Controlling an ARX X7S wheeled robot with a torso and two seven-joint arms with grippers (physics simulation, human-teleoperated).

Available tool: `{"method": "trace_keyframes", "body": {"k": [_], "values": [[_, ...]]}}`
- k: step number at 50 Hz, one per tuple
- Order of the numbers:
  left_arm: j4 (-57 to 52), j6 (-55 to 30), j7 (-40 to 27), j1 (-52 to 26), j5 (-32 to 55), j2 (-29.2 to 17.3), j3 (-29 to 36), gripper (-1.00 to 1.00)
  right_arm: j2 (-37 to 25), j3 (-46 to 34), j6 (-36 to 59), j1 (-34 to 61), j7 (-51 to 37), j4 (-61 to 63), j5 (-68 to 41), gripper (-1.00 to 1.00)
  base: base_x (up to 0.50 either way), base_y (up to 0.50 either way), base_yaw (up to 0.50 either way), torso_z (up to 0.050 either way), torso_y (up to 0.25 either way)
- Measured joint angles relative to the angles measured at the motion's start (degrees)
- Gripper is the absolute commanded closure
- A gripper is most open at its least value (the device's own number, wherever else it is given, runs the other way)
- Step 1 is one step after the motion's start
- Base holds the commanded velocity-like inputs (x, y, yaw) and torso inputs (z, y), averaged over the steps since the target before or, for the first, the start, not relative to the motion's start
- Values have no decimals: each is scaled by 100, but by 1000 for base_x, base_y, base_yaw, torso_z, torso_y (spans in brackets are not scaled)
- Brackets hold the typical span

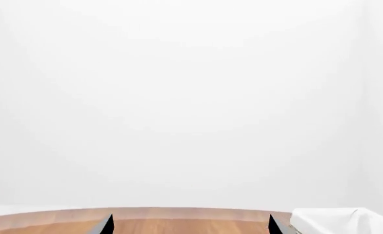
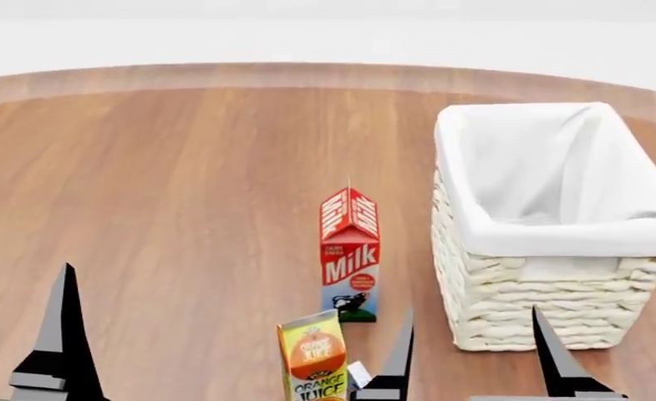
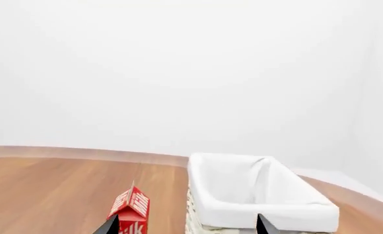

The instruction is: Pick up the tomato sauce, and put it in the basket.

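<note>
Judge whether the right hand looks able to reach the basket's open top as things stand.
Probably yes. The right hand is open just in front of the basket, nothing lies between them, and the milk carton stands off to the side.

Bright, even, diffuse light; sharp renders with no blur or glare. Only faint shadows lie on the wooden surface.

From the head we are looking forward and down over the counter. Our wrist cameras are facing level across it toward a white wall. The basket is showing in all three views, the milk carton in two.
</note>
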State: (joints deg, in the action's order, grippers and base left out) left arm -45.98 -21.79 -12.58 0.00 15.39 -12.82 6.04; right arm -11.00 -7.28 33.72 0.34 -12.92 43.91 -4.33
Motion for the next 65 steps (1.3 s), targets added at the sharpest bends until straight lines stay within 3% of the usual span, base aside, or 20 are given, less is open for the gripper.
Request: {"method": "trace_keyframes", "body": {"k": [10,18,65], "values": [[-41,-33,-59,-3,33,-37,12,-100,-28,-29,-26,1,-31,-19,-30,-100,500,0,0,0,1],[-58,-51,-108,-15,68,-71,25,-100,-38,-44,-144,-12,-71,-38,-40,-100,36,-6,0,0,1],[49,54,-347,-75,208,-271,171,-100,-130,-53,-583,-74,-139,-123,-340,-100,0,-498,0,0,0]]}}
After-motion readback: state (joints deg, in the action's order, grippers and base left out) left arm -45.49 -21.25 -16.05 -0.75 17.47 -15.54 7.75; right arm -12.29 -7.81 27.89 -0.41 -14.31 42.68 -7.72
